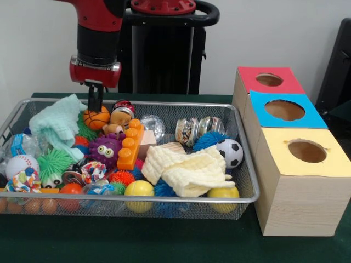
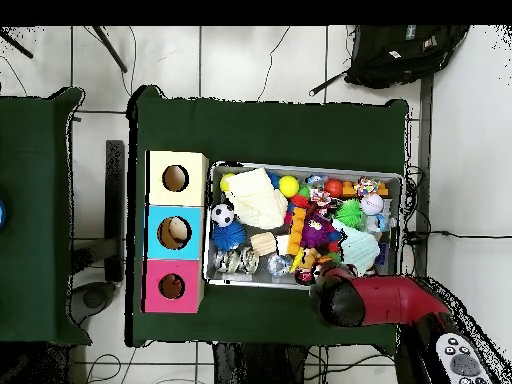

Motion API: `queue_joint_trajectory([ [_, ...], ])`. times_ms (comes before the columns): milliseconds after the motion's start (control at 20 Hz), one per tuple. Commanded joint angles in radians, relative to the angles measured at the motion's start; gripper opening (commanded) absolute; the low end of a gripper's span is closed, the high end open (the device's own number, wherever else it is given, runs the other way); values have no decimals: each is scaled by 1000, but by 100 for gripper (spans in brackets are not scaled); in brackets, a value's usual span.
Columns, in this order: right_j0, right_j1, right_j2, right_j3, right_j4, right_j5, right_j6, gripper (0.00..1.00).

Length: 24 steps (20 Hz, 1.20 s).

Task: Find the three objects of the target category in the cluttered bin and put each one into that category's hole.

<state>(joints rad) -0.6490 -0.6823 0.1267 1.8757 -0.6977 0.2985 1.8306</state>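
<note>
The wire-mesh bin is packed with toys and also shows in the overhead view. My gripper hangs from the red and black arm over the bin's far left part, its tips just above a small orange basketball. A small pale-yellow figure lies right beside that ball, under a red-capped toy. I see no other such figure; cloths and toys cover much of the bin. In the overhead view the arm's wrist hides the gripper.
Three wooden boxes stand right of the bin, each with a round hole on top: red, blue, yellow. The bin holds a soccer ball, yellow balls, a cream cloth, a mint cloth and an orange brick.
</note>
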Motion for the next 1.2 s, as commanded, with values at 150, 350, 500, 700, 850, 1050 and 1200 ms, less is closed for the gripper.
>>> queue_joint_trajectory([
  [150, 14, 81, 84, 42, 24, -41, 69, 0],
  [350, 36, 97, 73, 30, 26, -53, 90, 0],
  [500, 46, 96, 65, 33, 28, -59, 98, 0],
  [700, 47, 92, 65, 37, 34, -63, 97, 0],
  [850, 47, 87, 60, 43, 27, -110, 109, 100],
  [1050, 51, 87, 56, 53, 51, -121, 134, 100],
  [1200, 42, 93, 62, 69, 70, -146, 149, 100],
])
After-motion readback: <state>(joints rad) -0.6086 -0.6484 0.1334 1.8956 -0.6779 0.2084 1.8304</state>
